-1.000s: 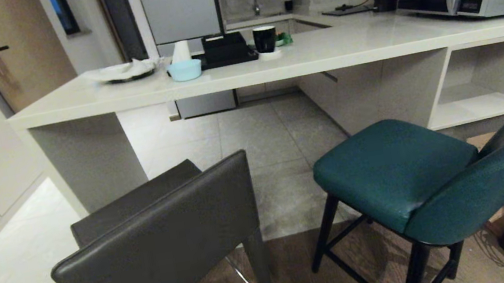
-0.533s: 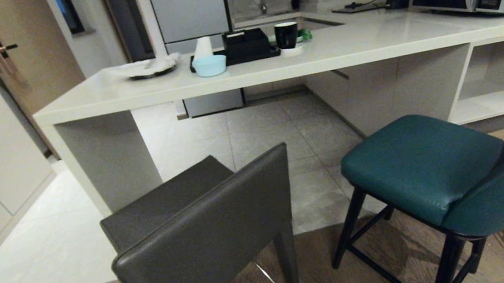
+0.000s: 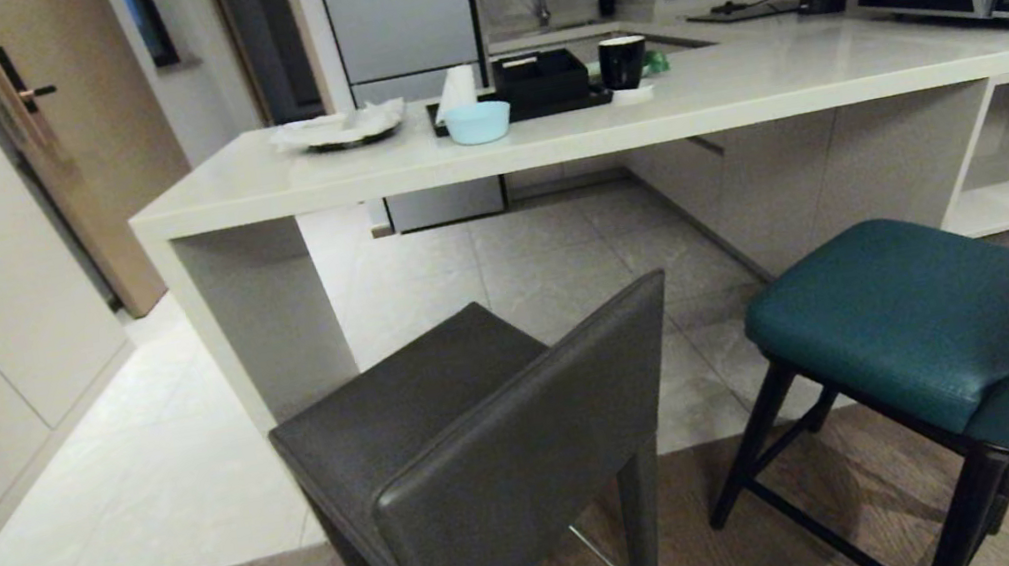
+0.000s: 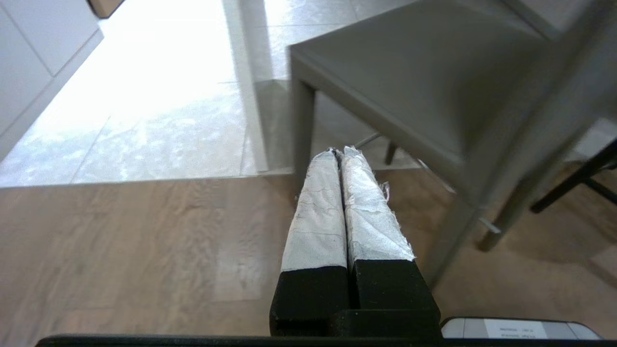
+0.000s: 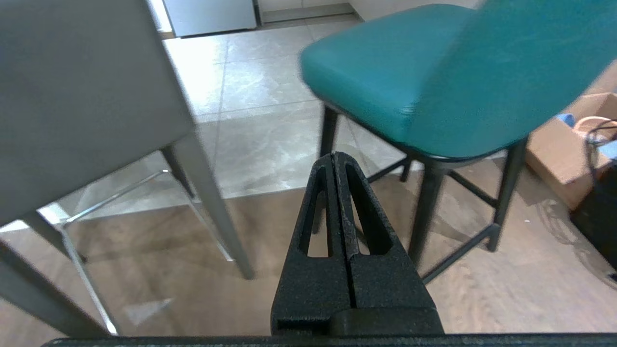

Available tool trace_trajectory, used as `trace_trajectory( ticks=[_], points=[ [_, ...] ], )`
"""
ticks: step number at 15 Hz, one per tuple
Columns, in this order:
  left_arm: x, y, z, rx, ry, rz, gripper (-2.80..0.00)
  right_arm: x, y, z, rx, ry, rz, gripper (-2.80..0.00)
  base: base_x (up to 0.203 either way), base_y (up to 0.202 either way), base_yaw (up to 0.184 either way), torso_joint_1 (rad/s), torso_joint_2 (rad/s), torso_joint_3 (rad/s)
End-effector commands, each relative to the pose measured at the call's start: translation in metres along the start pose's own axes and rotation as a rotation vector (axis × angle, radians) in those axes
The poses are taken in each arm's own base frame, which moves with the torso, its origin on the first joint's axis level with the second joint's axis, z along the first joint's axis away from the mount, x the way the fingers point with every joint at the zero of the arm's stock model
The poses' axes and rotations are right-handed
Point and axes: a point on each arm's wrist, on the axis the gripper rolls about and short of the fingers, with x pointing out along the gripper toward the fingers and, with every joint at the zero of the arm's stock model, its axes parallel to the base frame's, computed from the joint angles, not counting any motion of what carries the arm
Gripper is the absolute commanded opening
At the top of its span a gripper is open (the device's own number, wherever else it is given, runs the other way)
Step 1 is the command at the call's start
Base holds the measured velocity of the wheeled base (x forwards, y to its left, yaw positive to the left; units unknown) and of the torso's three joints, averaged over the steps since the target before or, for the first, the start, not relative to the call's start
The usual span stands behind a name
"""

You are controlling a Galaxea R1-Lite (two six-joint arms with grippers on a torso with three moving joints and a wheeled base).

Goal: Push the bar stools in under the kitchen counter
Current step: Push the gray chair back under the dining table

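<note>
Two stools out, clear of the kitchen counter [image 3: 543, 140]: grey stool [image 3: 490, 447] nearest, teal stool [image 3: 915, 319] to its right. Approach step, no contact. Left gripper [image 4: 343, 153] and right gripper [image 5: 335, 156] clenched, empty, low behind the stools. Next: square up on grey backrest, push forward.

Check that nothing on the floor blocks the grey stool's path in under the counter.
Nothing visible does: bare tile lies between the grey stool and the opening under the kitchen counter. The white panel leg stands left of that path, the teal stool to its right.
</note>
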Motion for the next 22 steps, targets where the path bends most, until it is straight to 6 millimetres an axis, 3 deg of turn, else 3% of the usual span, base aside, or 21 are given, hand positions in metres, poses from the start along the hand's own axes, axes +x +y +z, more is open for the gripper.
trace_trajectory(
  ticks=[1, 13, 22],
  points=[
    [0.0001, 0.0, -0.0001, 0.0, 0.003, 0.001, -2.8, 0.0001, 0.0, 0.0, -0.001, 0.002, 0.0, -2.8, 0.0, 0.199, -0.005, -0.001, 0.0, 0.004],
    [0.0001, 0.0, -0.0001, -0.001, 0.003, 0.001, -2.8, 0.0001, 0.0, 0.0, 0.0, 0.002, 0.0, -2.8, 0.0, 0.19, -0.002, 0.003, 0.0, 0.002],
    [0.0001, 0.0, -0.0004, -0.006, 0.006, -0.001, -2.8, 0.0001, 0.0, 0.0001, -0.007, 0.0, 0.0, -2.8, 0.0, 0.01, 0.0, 0.0, 0.0, 0.0]
  ],
)
